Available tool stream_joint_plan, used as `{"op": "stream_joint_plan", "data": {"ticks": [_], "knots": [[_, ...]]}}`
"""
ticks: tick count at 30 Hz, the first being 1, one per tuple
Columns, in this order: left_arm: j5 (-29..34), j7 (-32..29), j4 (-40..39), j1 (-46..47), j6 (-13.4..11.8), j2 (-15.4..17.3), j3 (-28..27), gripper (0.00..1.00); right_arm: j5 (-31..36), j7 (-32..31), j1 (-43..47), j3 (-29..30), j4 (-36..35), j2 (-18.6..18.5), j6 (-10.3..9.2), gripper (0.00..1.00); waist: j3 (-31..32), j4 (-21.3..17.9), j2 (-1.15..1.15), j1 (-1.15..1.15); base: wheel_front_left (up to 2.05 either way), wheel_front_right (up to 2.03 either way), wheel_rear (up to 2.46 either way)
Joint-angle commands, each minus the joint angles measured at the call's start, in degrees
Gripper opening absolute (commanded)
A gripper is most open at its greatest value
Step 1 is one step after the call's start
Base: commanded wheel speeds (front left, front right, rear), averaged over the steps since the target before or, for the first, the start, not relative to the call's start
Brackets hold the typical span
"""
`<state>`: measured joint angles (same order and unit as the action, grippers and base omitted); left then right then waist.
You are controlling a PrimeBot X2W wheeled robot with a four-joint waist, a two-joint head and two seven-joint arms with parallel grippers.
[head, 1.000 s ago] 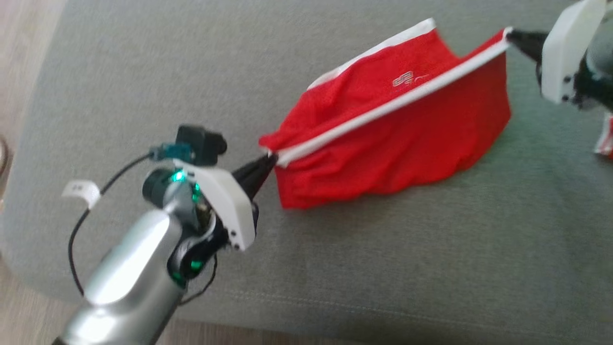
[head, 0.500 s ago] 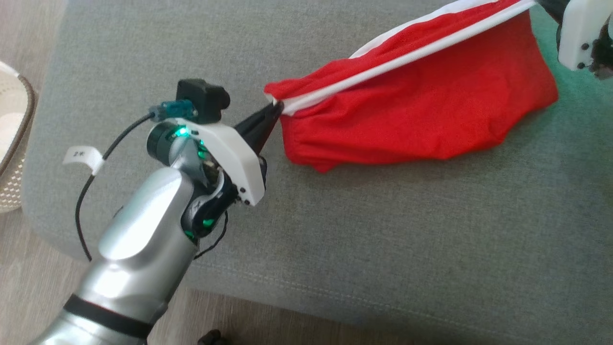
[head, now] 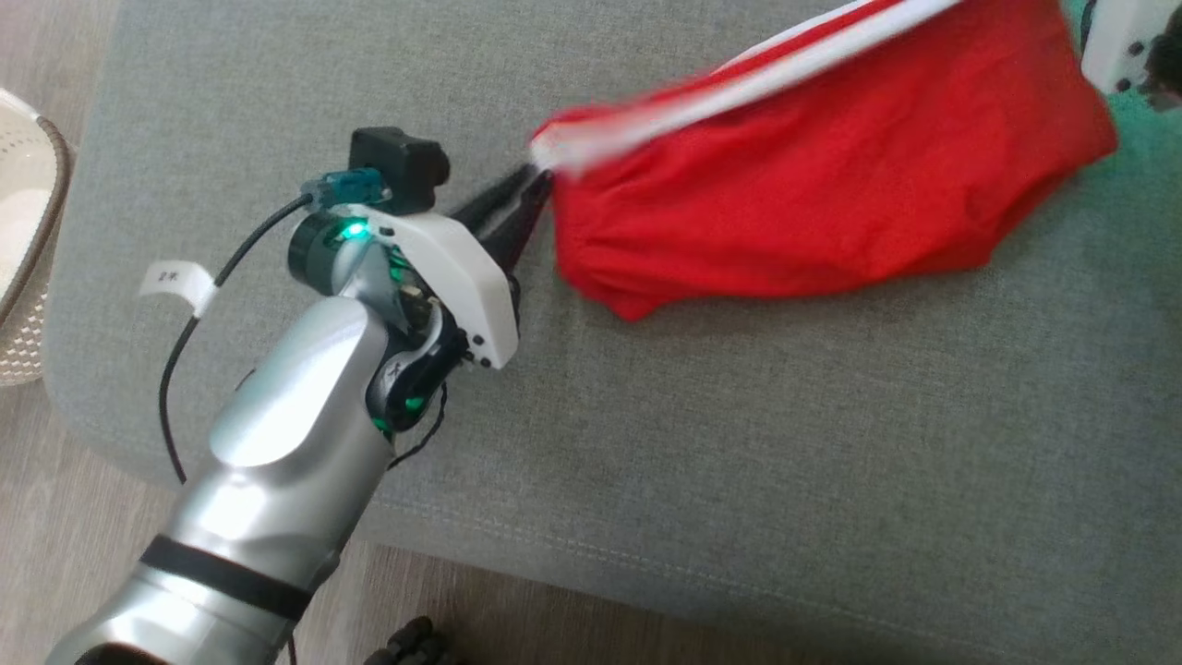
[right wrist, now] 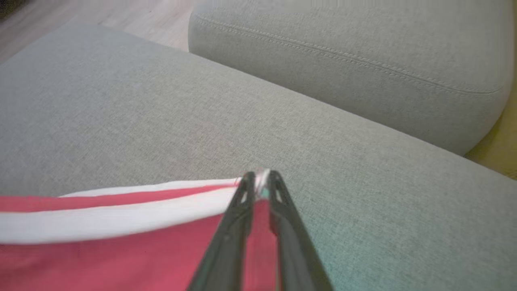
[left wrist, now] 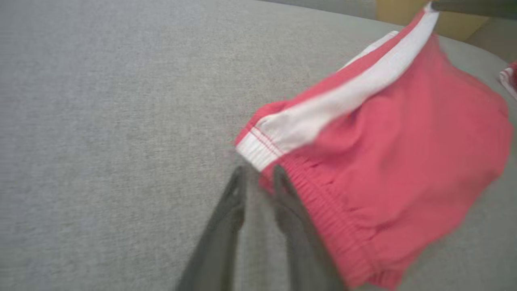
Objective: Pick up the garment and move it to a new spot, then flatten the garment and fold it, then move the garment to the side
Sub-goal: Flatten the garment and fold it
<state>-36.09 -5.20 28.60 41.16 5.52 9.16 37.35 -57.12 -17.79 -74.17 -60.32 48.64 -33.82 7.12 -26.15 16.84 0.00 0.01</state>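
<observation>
The garment (head: 831, 194) is a pair of red shorts with a white side stripe, hanging over the grey sofa seat (head: 739, 462) at the upper right. My left gripper (head: 540, 180) is open beside its near corner. In the left wrist view that gripper (left wrist: 258, 171) has parted fingers, and the white corner (left wrist: 258, 151) sits just past the tips, free of them. My right gripper (right wrist: 260, 176) is opening around the far end of the white stripe (right wrist: 121, 218) at its tips, letting it go. In the head view only its white housing (head: 1117, 46) is inside the frame.
A woven basket (head: 23, 259) stands on the wooden floor at the left. The seat's front edge (head: 646, 573) runs along the bottom. A grey back cushion (right wrist: 363, 60) rises behind the seat. Another red and white piece (left wrist: 509, 76) lies at the far right.
My left gripper has opened and let go of the garment's corner, which now blurs as it drops away. The right gripper is opening too, letting go of its end. The head camera has shifted.
</observation>
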Motion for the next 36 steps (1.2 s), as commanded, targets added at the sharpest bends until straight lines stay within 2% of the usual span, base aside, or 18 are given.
{"op": "stream_joint_plan", "data": {"ticks": [1,7,15,23,28,32,33,36], "knots": [[0.53,0.71,-0.97,2.39,-0.50,1.56,-2.02,1.00,-0.14,1.00,-1.35,0.65,-0.53,0.22,0.36,1.00,0.05,-0.07,0.00,-0.01,0.00,0.00,0.00],[1.96,4.44,1.85,2.99,-2.75,1.54,-2.69,1.00,1.70,7.49,-2.07,0.14,4.28,1.98,0.36,1.00,1.15,-1.27,0.00,-0.01,0.00,0.00,0.00],[-0.41,9.32,2.74,1.32,-5.23,1.71,-6.60,1.00,3.32,18.09,0.24,0.73,10.42,4.91,0.36,1.00,5.20,-4.53,0.00,-0.01,0.00,0.00,0.00],[-0.91,15.84,2.51,-2.64,-9.01,3.19,-10.07,1.00,1.29,30.02,6.59,3.60,9.99,6.96,0.36,1.00,11.58,-8.85,0.00,-0.01,0.00,0.00,0.00],[-2.51,19.28,-0.70,-7.13,-8.72,2.86,-13.04,1.00,3.13,32.62,11.26,5.95,8.09,6.94,0.36,1.00,15.27,-11.33,0.00,-0.01,0.00,0.00,0.00],[-2.12,20.07,-4.17,-11.77,-9.24,2.39,-15.48,1.00,9.38,32.76,15.78,13.71,1.94,5.48,0.36,1.00,17.60,-12.85,0.00,-0.01,0.00,0.00,0.00],[-2.12,20.07,-4.17,-11.77,-9.24,2.39,-15.48,1.00,9.38,32.76,15.78,13.71,1.94,5.48,0.36,1.00,17.60,-12.85,0.00,-0.01,0.00,0.00,0.00],[-1.26,20.16,-8.93,-15.57,-6.97,1.14,-18.05,1.00,14.21,32.77,22.76,23.04,-3.76,5.42,0.36,1.00,18.88,-13.77,0.00,-0.01,0.00,0.00,0.00]]}}
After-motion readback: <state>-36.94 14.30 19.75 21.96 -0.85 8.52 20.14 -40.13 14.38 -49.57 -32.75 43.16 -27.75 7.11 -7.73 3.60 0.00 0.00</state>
